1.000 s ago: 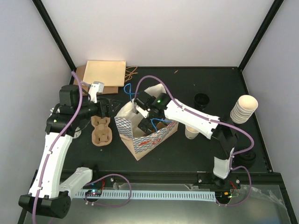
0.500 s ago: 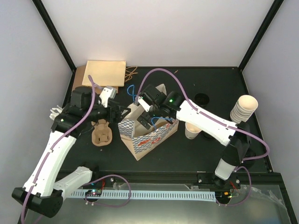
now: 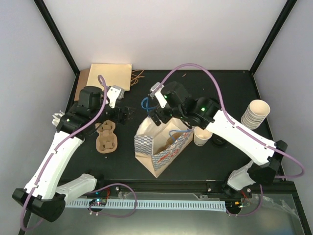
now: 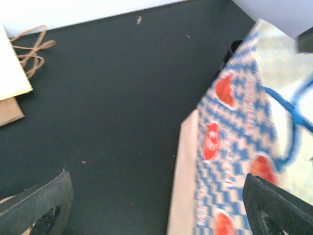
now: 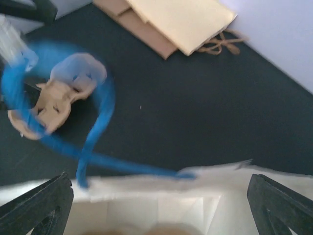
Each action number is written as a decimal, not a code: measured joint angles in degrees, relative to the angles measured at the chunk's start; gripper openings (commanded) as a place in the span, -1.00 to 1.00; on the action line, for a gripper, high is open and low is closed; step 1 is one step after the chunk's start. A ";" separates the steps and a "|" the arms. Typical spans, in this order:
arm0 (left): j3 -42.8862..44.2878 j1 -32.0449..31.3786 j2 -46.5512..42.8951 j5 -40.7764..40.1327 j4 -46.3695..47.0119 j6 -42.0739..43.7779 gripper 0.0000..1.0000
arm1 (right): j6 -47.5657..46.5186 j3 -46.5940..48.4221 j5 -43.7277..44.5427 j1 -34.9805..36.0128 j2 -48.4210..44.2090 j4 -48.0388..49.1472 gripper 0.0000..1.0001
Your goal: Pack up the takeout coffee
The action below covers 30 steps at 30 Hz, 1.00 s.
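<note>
Cup point(image 3: 200, 139) not yet packed, on counter point(image 3: 205, 166) just right of bag point(image 3: 161, 149). Right end effector point(image 3: 157, 116) released, empty, over bag mouth. Left end effector point(image 3: 126, 113) released, left of bag.

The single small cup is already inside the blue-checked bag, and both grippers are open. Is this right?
Not quite. The single small cup is not inside the blue-checked bag; it stands on the table just to the right of the bag, as the top external view shows. The left gripper and the right gripper are indeed open.
</note>
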 measured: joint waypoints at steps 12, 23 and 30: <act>0.00 0.02 -6.25 -6.54 2.21 -1.75 0.97 | 5.11 -0.17 11.45 0.02 -8.61 5.90 1.00; -0.94 0.00 -4.11 1.14 3.19 -0.46 0.98 | 3.85 -7.82 14.62 0.04 -11.21 14.47 1.00; -0.94 -1.81 -0.94 4.17 3.17 -0.04 0.95 | 1.29 -12.11 18.78 0.04 -15.54 21.40 1.00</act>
